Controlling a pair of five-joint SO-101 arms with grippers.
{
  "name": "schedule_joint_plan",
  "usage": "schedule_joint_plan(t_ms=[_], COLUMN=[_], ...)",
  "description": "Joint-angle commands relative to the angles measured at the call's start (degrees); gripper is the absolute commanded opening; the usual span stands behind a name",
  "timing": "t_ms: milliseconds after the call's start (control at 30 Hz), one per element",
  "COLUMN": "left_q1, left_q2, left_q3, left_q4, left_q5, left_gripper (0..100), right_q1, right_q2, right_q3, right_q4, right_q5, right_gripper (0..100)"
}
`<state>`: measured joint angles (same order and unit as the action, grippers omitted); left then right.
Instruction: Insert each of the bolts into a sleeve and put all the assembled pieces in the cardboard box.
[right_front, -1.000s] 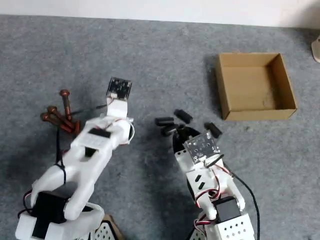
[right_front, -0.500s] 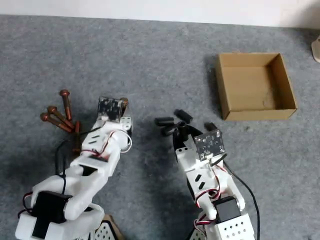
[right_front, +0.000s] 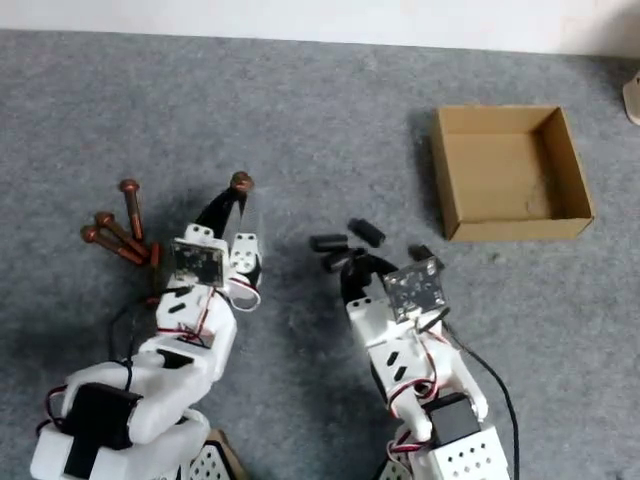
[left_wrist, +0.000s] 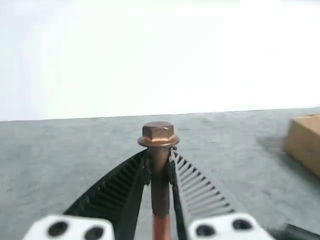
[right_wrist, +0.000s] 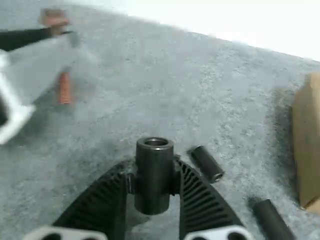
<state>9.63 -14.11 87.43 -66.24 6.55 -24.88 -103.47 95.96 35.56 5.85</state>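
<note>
My left gripper (right_front: 233, 203) is shut on a copper bolt (right_front: 240, 184), held head up above the grey mat; in the left wrist view the bolt (left_wrist: 158, 150) stands upright between the fingers. More loose copper bolts (right_front: 118, 232) lie to its left. My right gripper (right_front: 357, 270) is shut on a black sleeve (right_wrist: 154, 172), held upright with its bore open at the top. Loose black sleeves (right_front: 328, 242) lie just beyond it, and two of these sleeves (right_wrist: 207, 163) lie on the mat in the right wrist view. The cardboard box (right_front: 510, 172) stands at the back right with nothing in it.
The mat (right_front: 300, 120) is bare between the box and the far wall. In the right wrist view the left arm's gripper (right_wrist: 52, 30) is blurred with its bolt, and the box wall (right_wrist: 306, 140) is at the edge.
The left arm rose and tipped up, bringing the bolt into sight head up. The right gripper shifted slightly with its sleeve.
</note>
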Motion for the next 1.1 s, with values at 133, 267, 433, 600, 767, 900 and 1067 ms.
schedule_joint_plan(t_ms=[133, 267, 433, 600, 767, 900, 1067], left_q1=[7.08, 7.69, 7.87, 7.25, 7.52, 7.69, 9.01], left_q2=[-2.86, -2.86, -2.86, -2.77, -5.76, -17.71, -37.14], left_q3=[-2.24, -5.67, -10.77, -11.3, -11.3, -10.77, -11.03], left_q4=[-1.49, -1.49, -1.49, 4.4, 11.6, 18.46, 39.12], left_q5=[0.35, 0.44, 4.57, 23.03, 28.75, 28.75, 28.84], left_gripper=[1, 1, 1, 1, 1, 1, 1], right_q1=[-2.86, 0.31, 3.74, 3.74, 3.65, 2.33, 0.4], right_q2=[-1.8, -1.8, -1.8, -1.8, -1.8, -1.8, -1.8], right_q3=[5.23, 5.23, 5.23, 5.23, 5.23, 5.23, 5.23], right_q4=[0.66, 0.22, -1.27, -0.92, -0.92, -0.92, 0.31], right_q5=[-0.35, -0.26, -0.35, -0.53, -0.53, -0.26, -0.18], right_gripper=[0.5, 0.5, 0.5, 0.5, 0.5, 0.5, 0.5])
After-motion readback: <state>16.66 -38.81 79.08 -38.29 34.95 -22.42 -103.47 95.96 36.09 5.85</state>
